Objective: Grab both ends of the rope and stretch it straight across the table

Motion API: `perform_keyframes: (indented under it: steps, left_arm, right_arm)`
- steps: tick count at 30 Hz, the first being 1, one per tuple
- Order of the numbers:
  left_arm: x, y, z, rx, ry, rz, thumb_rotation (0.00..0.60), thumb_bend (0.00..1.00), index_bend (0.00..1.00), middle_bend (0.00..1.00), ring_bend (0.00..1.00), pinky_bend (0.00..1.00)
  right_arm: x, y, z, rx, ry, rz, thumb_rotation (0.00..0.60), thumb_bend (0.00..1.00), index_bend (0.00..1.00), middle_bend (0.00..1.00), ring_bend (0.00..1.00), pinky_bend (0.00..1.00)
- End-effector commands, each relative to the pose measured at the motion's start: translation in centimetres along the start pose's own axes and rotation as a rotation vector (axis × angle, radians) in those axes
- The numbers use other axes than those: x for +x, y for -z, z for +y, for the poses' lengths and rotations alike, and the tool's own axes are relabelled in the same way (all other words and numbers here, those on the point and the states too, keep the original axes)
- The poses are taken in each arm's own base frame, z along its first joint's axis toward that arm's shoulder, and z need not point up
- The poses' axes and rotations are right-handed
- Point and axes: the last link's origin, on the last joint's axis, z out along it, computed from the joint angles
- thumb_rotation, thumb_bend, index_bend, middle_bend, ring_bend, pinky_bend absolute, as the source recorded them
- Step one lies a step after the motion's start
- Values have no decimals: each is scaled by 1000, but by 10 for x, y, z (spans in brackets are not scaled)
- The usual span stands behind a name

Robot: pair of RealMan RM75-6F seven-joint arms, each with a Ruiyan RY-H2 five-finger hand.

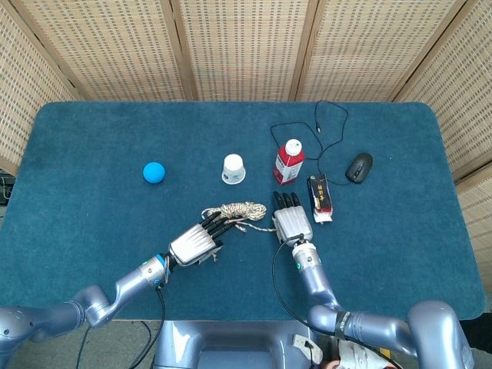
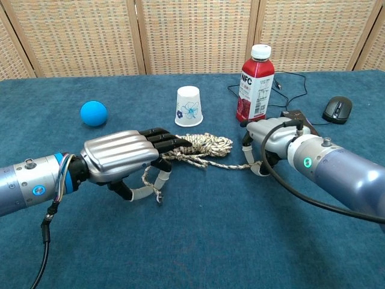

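Both robot hands grip rope ends, ready to pull apart.
Left robot hand [image 2: 123,158] pinches one end; right robot hand [image 2: 269,139] clasps the other; the rope [image 2: 207,145] lies bundled between them on the tabletop [image 2: 198,241].

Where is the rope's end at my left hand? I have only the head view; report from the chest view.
Observer: Under the left hand, a strand of the rope is pinched between its lower fingers, with a short tail dangling.
Operator: Now check the other side.
Observer: A strand runs from the coil to the right hand, reaching its lower fingertips. I cannot tell whether it is gripped.
Operator: Say whether the coil is lifted.
Observer: No, it lies on the table.
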Motion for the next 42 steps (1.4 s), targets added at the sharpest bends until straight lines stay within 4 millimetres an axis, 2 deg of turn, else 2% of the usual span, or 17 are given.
perform_keyframes:
  steps: [1,12,21,26,33,42]
  left_arm:
    - [5,11,-14,25,-3,29,600,474,831,0,0,0]
    - [24,87,-99,211,-70,73,600,491,843,0,0,0]
    - [22,135,-148,351,-88,45,600,492,844,0,0,0]
    - [17,159,-168,424,-75,29,600,492,844,0,0,0]
    - [8,182,-184,498,-47,12,600,492,844,0,0,0]
    - [-1,191,-190,533,-22,7,600,493,844,0,0,0]
  right_arm:
    - [2,0,3,-1,1,12,600,525,700,11,0,0]
    - [16,5,31,-27,25,80,600,525,704,20,0,0]
    - [25,8,63,-80,48,107,600,525,707,20,0,0]
    - [27,10,82,-111,75,109,600,525,707,23,0,0]
    - [28,13,101,-144,74,105,600,525,707,32,0,0]
    - [25,16,109,-158,84,97,600,525,707,33,0,0]
